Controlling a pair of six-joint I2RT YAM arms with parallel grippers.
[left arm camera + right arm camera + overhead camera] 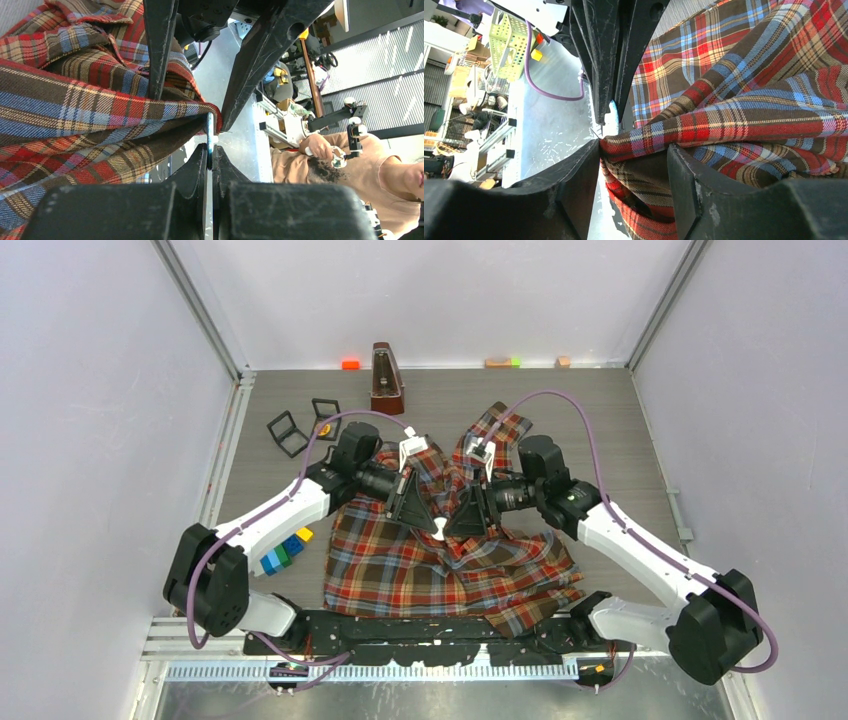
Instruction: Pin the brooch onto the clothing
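The left claw (210,150) is pinched shut on the thin brooch (210,131), which touches the tip of a raised fold in the plaid shirt (420,575). The right claw (634,150) is closing on that fold. The shirt lies spread on the gray table (600,410).

The red, brown and light-blue plaid shirt (440,575) was soft woven cloth; the grey wood-grain counter (600,410) looked matt.
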